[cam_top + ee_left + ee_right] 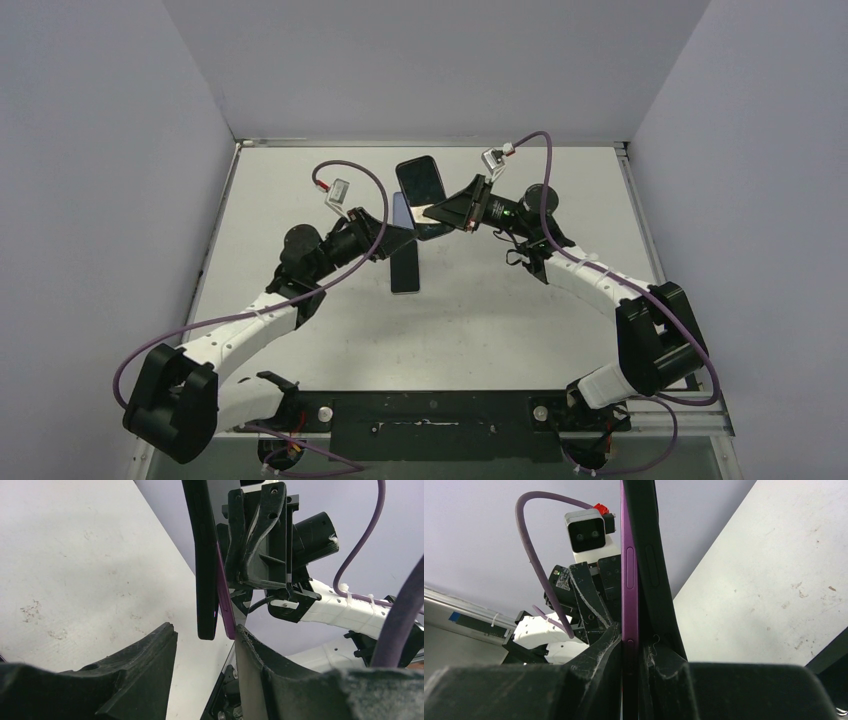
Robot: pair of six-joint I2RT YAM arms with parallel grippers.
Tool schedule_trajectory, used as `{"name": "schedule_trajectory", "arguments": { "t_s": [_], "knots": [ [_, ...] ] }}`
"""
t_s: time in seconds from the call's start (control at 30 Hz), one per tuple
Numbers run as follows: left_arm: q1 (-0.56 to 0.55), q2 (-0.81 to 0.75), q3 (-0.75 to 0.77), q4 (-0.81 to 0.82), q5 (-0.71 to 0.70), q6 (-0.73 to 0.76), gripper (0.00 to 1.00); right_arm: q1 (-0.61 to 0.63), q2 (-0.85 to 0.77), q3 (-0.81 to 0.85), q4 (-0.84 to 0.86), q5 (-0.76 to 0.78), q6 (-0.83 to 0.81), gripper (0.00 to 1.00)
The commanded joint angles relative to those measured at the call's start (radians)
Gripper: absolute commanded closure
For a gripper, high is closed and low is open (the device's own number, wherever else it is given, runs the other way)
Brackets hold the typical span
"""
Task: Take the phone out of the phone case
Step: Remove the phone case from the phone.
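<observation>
Above the middle of the table (520,320), toward its far half, the phone (629,580) and the phone case (651,580) are held flat between the two arms. The left pincer (206,632) is placed on their left and the right pincer (633,647) on their right. Phone and case are pressed together between the right pincer's fingers, and in the right wrist view the phone is set left of the case. At the opposite end the two appear slightly parted, and that end is placed between the spread fingers of the left pincer. A flat slab (405,265) is seen on the table, nearer the bases, just in front of the left pincer.
</observation>
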Motion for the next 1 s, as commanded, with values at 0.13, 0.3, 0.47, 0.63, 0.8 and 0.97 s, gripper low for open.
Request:
{"name": "schedule_trajectory", "arguments": {
  "t_s": [0.13,0.3,0.47,0.63,0.8,0.97],
  "knots": [
    [-0.005,0.046,0.003,-0.026,-0.045,0.037,0.6,0.002,-0.039,0.073,0.162,0.0,0.031,1.0],
    [-0.004,0.03,-0.023,-0.027,-0.078,0.03,0.59,0.0,-0.034,0.07,0.165,-0.001,0.033,1.0],
    [0.001,0.003,-0.054,-0.021,-0.119,0.011,0.55,-0.007,-0.03,0.069,0.178,0.0,0.042,1.0],
    [0.001,-0.011,-0.056,0.001,-0.111,0.027,0.51,-0.009,-0.029,0.068,0.179,-0.002,0.043,1.0],
    [-0.007,-0.003,-0.058,0.11,-0.049,0.028,0.44,-0.008,-0.029,0.067,0.177,-0.001,0.042,1.0],
    [-0.019,0.003,-0.041,0.139,-0.021,0.042,0.41,-0.009,-0.032,0.061,0.177,0.001,0.042,1.0]
  ]
}}
